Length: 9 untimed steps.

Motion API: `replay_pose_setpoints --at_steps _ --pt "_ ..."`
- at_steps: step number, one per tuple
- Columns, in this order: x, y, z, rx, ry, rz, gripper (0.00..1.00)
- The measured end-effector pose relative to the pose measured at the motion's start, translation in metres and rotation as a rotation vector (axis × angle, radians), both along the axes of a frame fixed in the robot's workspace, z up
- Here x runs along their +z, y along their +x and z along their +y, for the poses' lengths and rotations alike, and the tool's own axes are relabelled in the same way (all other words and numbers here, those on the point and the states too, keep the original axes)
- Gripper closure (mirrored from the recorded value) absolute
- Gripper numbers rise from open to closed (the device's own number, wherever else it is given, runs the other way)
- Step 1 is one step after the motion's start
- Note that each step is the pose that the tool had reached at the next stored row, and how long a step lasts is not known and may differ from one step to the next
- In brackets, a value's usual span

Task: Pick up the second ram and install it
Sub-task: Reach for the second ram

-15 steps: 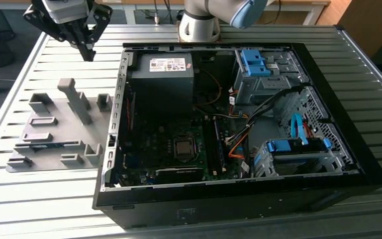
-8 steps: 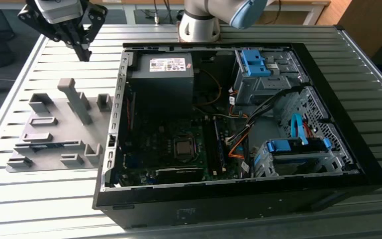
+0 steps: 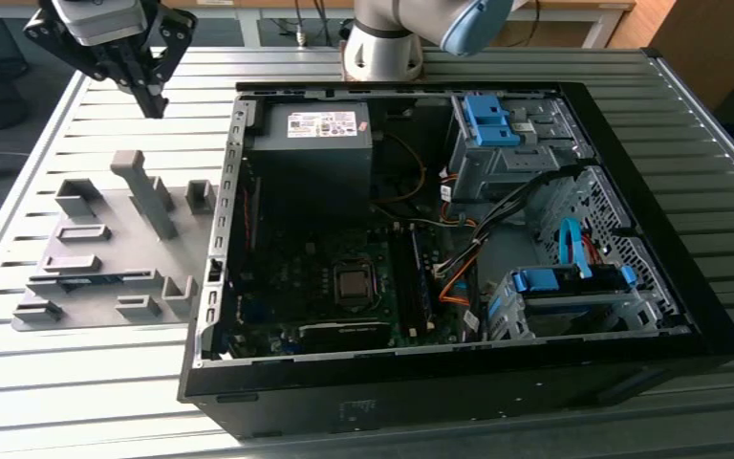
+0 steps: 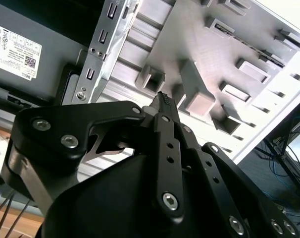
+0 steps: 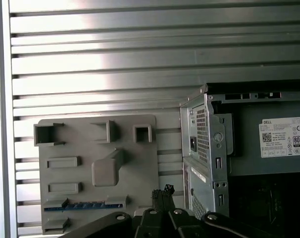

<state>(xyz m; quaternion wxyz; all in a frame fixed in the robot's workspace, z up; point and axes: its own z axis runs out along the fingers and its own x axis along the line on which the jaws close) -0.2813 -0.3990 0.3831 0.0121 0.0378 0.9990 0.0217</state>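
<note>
Here, one robot arm holds its single gripper [image 3: 154, 103] [image 4: 163, 99] [image 5: 163, 190] above a slatted metal table [image 3: 87, 402], near the far edge of one grey holder [image 3: 99, 239] [image 5: 140, 163]. The gripper's tips are pressed together with nothing between them. One ram [image 3: 91, 279] [image 5: 80, 206], a thin blue strip, sits in a slot of the holder, well apart from the gripper. On the exterior view's right lies one open computer case [image 3: 469, 392] with two blue drive brackets [image 3: 485, 120] [image 3: 572, 279].

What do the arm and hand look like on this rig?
The hand is black, with jointed link fingers studded with silver screws, under a pale grey wrist body. The arm is silver-grey with a light blue joint cap.
</note>
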Motion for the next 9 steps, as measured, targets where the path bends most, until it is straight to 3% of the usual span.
replay_pose_setpoints --at_steps 9 --pt "-0.0001 -0.0094 0.0000 0.000 0.0000 0.0000 0.89"
